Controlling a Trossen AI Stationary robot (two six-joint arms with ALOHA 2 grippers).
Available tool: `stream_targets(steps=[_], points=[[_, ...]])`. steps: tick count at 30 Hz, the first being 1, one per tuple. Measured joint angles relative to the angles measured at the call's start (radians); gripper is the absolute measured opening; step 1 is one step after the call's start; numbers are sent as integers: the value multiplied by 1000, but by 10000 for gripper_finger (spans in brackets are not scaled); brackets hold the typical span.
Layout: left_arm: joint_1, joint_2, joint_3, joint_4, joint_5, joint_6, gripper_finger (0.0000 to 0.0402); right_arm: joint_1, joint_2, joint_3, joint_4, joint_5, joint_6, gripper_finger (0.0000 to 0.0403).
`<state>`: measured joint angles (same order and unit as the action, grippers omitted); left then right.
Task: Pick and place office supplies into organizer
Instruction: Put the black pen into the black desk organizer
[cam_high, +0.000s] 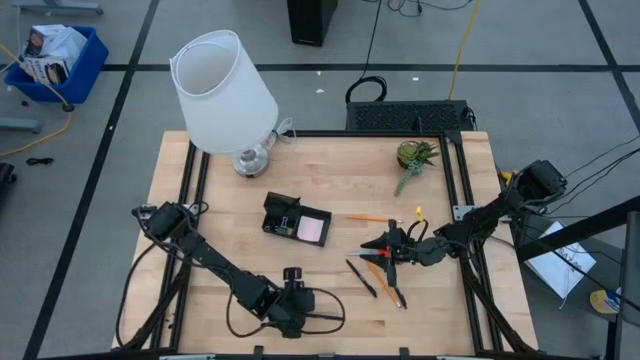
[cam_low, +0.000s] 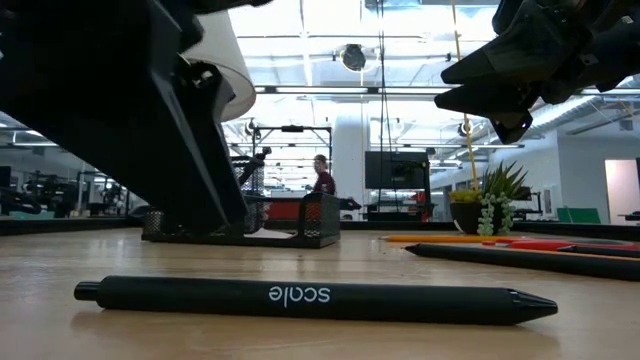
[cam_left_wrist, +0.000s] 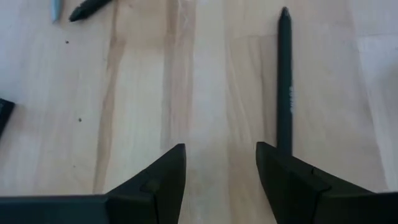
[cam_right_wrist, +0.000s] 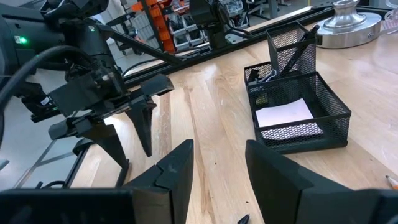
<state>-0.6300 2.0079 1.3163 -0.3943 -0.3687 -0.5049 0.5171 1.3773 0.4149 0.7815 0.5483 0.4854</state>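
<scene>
Left wrist view: black pen just beside the spread, empty left hand.

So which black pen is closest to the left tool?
The black pen lying lengthwise right beside the left tool, its end next to one finger. The other pen lies well farther off.

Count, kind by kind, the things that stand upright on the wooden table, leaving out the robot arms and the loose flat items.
White lamp with a metal base: 1
Small green plant: 1
Black wire-mesh desk organizer: 1
Total: 3
</scene>
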Motion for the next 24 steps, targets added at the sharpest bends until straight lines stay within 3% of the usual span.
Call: stream_targets(steps=[5,11,24], points=[[-1,0,0,3,14,7,200,0,0,0,0,0,0,139],[-8,0,0,-1,130,23,200,0,0,0,0,0,0,139],[-42,39,0,22,114,54,200,0,0,0,0,0,0,139]])
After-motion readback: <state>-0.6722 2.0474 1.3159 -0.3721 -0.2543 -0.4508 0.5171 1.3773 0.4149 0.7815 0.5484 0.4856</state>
